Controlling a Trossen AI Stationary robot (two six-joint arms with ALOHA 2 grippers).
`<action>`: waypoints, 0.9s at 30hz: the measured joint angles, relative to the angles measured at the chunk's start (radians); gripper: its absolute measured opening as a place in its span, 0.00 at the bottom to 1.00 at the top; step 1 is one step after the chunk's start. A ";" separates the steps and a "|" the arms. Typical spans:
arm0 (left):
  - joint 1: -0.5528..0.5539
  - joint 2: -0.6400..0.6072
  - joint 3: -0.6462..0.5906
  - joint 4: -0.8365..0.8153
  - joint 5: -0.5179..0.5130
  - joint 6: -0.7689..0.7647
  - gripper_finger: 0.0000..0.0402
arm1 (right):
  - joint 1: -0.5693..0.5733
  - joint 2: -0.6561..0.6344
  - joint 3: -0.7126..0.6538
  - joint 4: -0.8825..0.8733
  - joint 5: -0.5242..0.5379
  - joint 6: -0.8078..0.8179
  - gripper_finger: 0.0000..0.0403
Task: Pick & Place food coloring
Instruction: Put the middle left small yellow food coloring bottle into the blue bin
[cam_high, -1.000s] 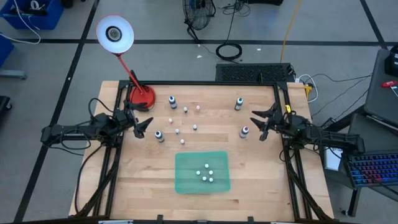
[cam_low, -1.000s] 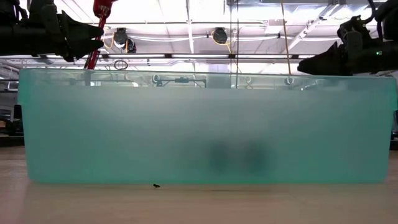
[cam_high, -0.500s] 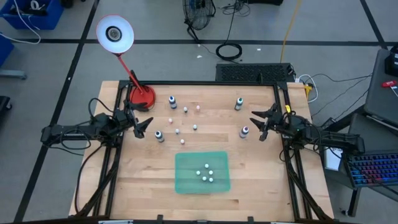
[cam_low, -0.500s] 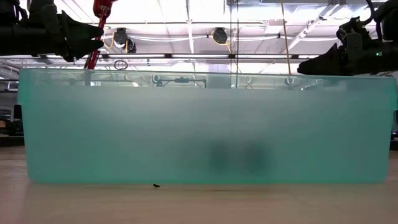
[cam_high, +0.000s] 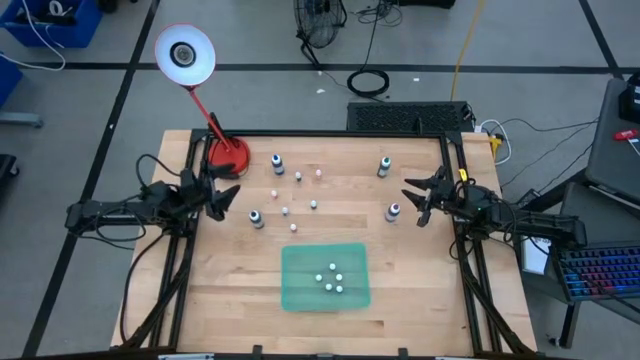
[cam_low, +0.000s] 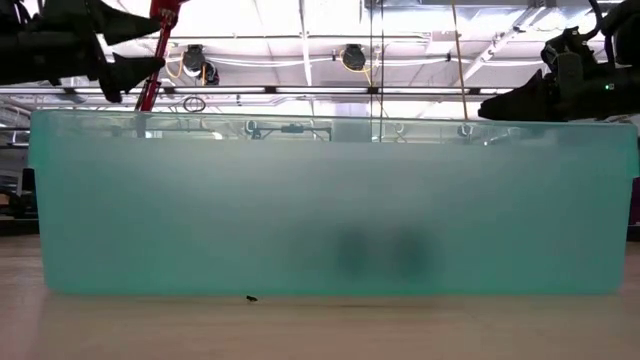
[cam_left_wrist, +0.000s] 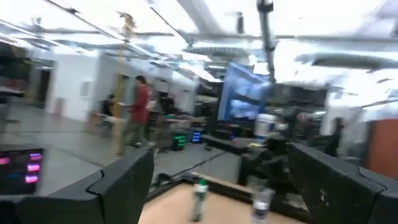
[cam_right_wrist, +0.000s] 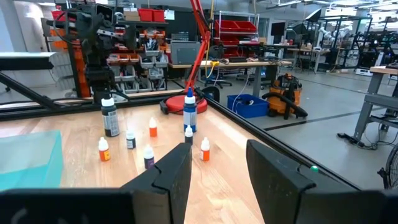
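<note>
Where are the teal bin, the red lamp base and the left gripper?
teal bin (cam_high: 296, 292): high view, bare floor near its left wall.
red lamp base (cam_high: 228, 155): high view, middle of the round base.
left gripper (cam_high: 224, 196): high view, midway between its open fingertips.

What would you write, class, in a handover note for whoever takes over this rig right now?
Left end effector: open, empty, over the table's left edge.
Right end effector: open, empty, at the right edge, near a larger bottle.
Done: several tiny bottles sit in the green tray.
Left: about six loose bottles of the same tiny kind stand mid-table, to be moved into the tray.
</note>
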 joint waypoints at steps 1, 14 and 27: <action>0.000 0.006 0.001 -0.020 -0.029 0.012 0.91 | 0.000 0.000 0.000 0.000 0.000 0.000 0.35; 0.001 0.089 0.000 -0.194 -0.197 0.000 0.91 | 0.000 0.000 0.000 0.000 0.000 0.000 0.35; 0.027 0.276 0.186 -0.454 -0.004 -0.220 0.91 | 0.000 0.000 0.000 0.000 0.000 0.000 0.35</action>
